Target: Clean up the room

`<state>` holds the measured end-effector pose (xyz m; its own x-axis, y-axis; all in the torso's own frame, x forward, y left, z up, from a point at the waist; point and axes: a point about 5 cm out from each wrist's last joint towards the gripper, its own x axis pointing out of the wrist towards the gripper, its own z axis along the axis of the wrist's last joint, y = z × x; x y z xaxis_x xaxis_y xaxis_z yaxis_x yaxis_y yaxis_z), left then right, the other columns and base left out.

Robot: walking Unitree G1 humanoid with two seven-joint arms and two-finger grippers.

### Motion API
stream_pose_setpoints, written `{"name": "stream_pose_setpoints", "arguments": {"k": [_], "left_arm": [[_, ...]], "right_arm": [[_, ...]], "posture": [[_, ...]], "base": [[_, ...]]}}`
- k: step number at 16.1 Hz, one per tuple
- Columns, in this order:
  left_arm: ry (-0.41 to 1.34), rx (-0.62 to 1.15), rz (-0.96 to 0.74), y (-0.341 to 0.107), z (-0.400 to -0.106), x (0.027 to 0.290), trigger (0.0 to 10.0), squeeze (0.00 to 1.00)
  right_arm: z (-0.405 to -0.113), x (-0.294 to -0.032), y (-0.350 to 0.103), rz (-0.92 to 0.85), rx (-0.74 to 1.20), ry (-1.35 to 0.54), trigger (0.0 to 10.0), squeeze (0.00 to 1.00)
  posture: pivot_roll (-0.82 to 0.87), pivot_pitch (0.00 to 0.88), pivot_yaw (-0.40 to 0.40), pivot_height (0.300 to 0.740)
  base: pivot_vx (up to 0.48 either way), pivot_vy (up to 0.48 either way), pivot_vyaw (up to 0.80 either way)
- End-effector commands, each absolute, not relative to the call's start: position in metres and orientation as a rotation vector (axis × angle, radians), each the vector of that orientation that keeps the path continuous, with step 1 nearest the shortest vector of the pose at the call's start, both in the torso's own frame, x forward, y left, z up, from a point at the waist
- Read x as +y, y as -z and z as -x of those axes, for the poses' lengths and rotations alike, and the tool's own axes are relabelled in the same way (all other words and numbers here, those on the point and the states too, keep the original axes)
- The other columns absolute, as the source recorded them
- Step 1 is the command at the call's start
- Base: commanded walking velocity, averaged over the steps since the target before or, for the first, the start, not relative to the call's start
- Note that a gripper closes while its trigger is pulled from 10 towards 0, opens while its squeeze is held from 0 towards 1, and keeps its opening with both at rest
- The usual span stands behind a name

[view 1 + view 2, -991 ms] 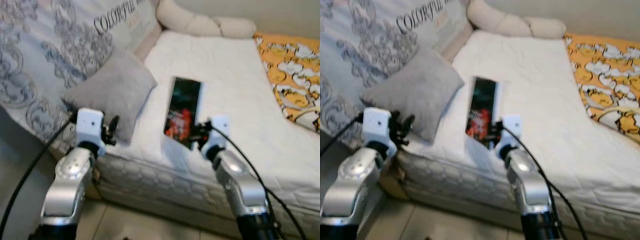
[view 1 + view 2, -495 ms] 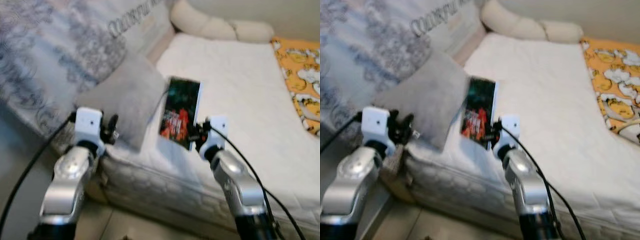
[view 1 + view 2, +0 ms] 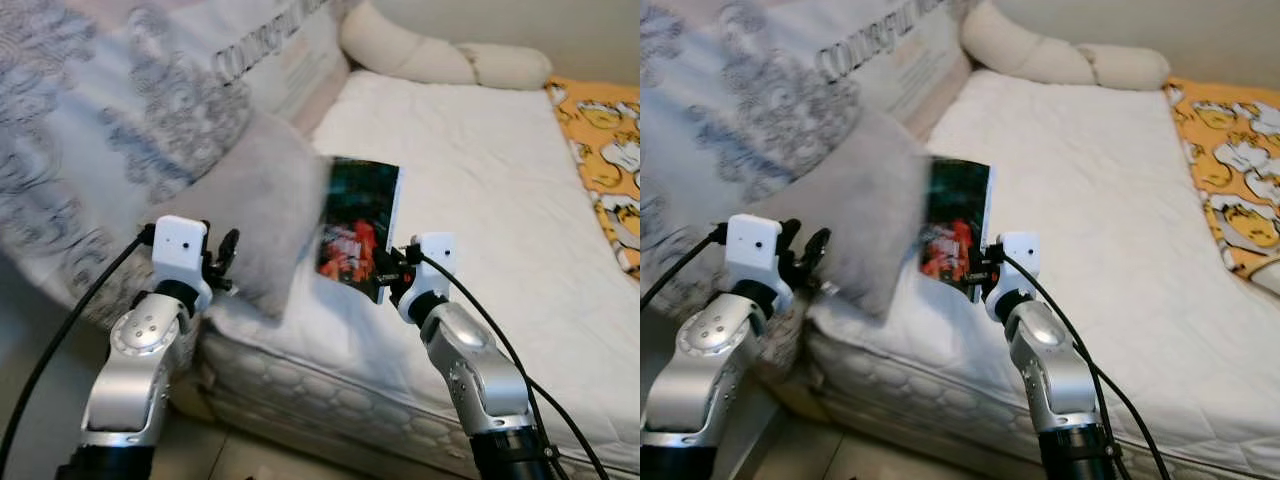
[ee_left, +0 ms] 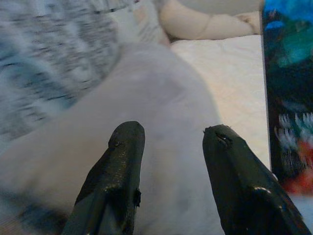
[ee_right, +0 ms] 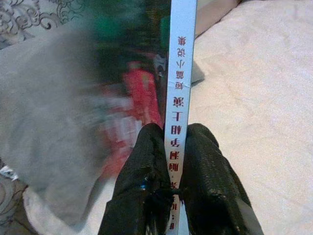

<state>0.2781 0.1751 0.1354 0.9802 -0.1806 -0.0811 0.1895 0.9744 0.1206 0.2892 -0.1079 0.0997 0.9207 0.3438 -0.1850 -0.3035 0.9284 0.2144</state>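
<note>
At far left, a patterned duvet (image 3: 120, 130) is heaped against the bed's side, its printed word reading roughly "COLORFUL", though blur leaves this uncertain; just right of it a grey cushion (image 3: 250, 215) leans on the heap, resting on the near left corner of the mattress (image 3: 470, 190); the left pincer (image 4: 171, 161) hangs before that cushion with its fingers apart, holding nothing, probably kept free for the next item; further right, the right pincer (image 5: 171, 166) is clamped on the spine of a book (image 3: 358, 228), holding it upright above the mattress's near edge, which I judge suits carrying it away; the white spine bears Chinese characters, and the dark cover shows whitish lettering over red, too blurred to read; at far right lies an orange patterned blanket (image 3: 605, 130).
</note>
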Motion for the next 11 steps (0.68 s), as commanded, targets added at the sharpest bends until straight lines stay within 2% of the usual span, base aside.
{"name": "stream_pose_setpoints", "arguments": {"k": [1,3,6,11], "left_arm": [[0.214,0.065,-0.126,-0.136,-0.278,0.168,10.0,0.29],[0.215,0.065,-0.126,-0.136,-0.278,0.167,10.0,0.29],[0.257,0.049,-0.117,-0.138,-0.277,0.163,10.0,0.28],[0.434,0.022,-0.098,-0.143,-0.267,0.149,10.0,0.27]], "right_arm": [[-0.294,-0.116,-0.110,-0.184,0.172,-0.306,10.0,0.00],[-0.294,-0.117,-0.109,-0.196,0.183,-0.299,10.0,0.00],[-0.293,-0.116,-0.109,-0.185,0.181,-0.310,10.0,0.00],[-0.299,-0.119,-0.114,-0.303,0.219,-0.319,10.0,0.00]], "posture": [[-0.01,0.000,-0.004,0.740],[-0.01,0.000,-0.003,0.740],[-0.01,0.000,-0.007,0.740],[-0.01,0.000,0.003,0.740]], "base": [[0.330,0.000,-0.78],[0.326,0.000,-0.79],[0.302,0.000,0.00],[0.000,0.000,0.00]]}}
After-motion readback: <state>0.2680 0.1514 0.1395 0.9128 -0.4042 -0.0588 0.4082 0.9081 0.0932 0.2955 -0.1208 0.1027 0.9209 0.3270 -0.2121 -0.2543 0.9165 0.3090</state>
